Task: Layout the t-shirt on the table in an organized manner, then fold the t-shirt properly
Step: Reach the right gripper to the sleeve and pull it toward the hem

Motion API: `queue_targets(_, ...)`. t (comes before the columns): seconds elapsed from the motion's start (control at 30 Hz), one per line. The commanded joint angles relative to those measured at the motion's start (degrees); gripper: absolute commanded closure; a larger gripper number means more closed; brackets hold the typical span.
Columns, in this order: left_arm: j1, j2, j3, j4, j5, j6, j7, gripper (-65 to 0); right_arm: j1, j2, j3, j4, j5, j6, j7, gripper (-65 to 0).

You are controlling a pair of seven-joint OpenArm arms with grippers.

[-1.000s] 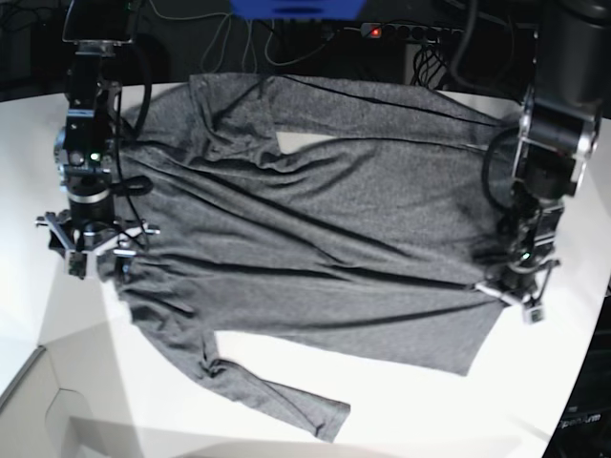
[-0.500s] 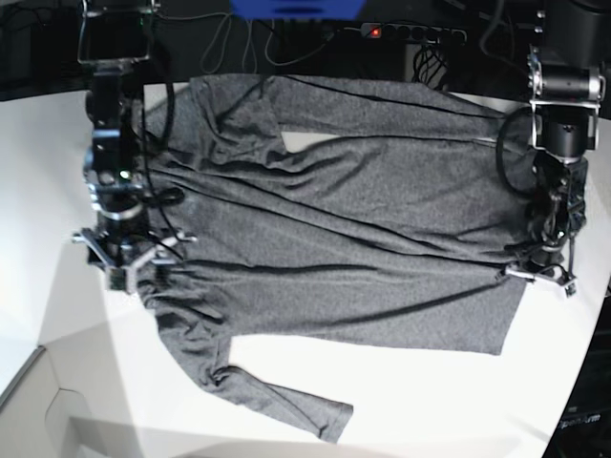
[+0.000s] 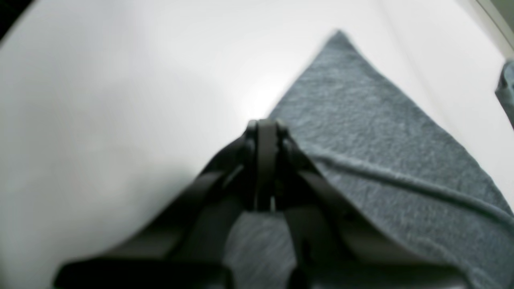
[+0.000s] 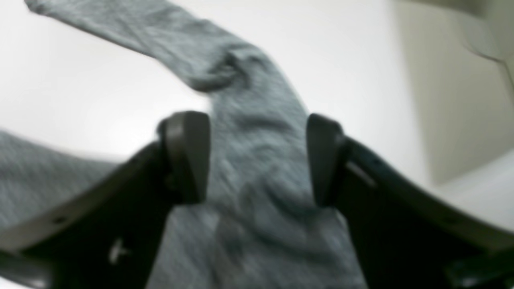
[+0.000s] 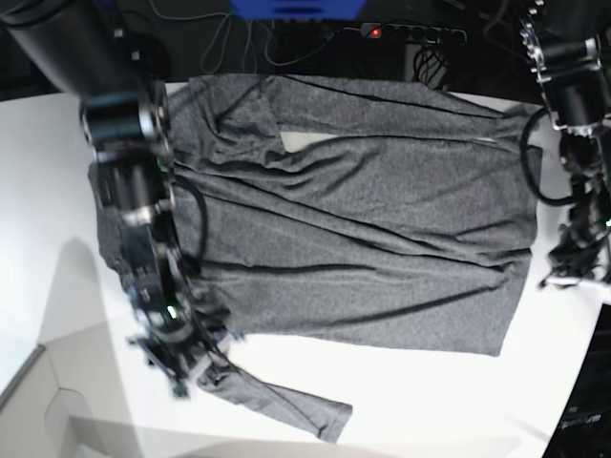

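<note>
The charcoal-grey t-shirt lies spread on the white table, collar side to the left and hem to the right. Its lower sleeve trails toward the front edge. My right gripper hangs open over that sleeve near the armpit. In the right wrist view the sleeve runs between the two fingers of that gripper. My left gripper is shut at the hem's right edge. Its tips meet beside the shirt's corner; whether they pinch fabric I cannot tell.
A power strip, cables and a blue object sit behind the table's far edge. The tabletop drops off at the front left and at the right, close to my left arm.
My right arm has travelled from the shoulder area toward the front, down to the lower sleeve. My left gripper has shifted right, and the hem side now lies straighter.
</note>
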Motion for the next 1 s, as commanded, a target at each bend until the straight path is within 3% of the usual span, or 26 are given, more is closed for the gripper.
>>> queue_targets(0.0, 0.7, -1.0, -2.7, 3.3, -0.3, -0.3, 0.0, -0.4, 5.2, -0.3, 0.2, -3.5, -0.1, -0.6, 3.0, -28.2)
queue_targets(0.2, 12.0, 0.4, -15.7, 15.4, -0.4, -0.3, 4.9, -0.5, 17.2, -1.6, 0.2, -29.3, -0.1, -0.7, 22.5, -3.1)
queue_targets(0.3, 16.3, 1.5, -21.3, 18.8, -0.4, -0.3, 6.0, -0.5, 18.0, -2.2, 0.2, -32.1, -0.1, -0.9, 28.6, 0.0)
queue_targets(0.5, 20.9, 3.8, -27.3, 21.5, -0.4, -0.4, 7.7, -0.5, 13.2, -2.8, 0.2, -32.3, -0.2, -0.9, 28.9, 0.0)
queue_targets(0.8, 20.7, 4.2, -27.5, 21.4, -0.4, -0.4, 7.7, -0.5, 7.2, -3.5, 0.1, -32.7, -0.2, -0.9, 28.5, 0.0)
queue_targets(0.97, 20.3, 4.1, -27.5, 20.9, -0.4, -0.4, 7.7, -0.5, 4.4, -3.5, 0.1, -32.3, -0.2, -0.9, 20.9, 0.0)
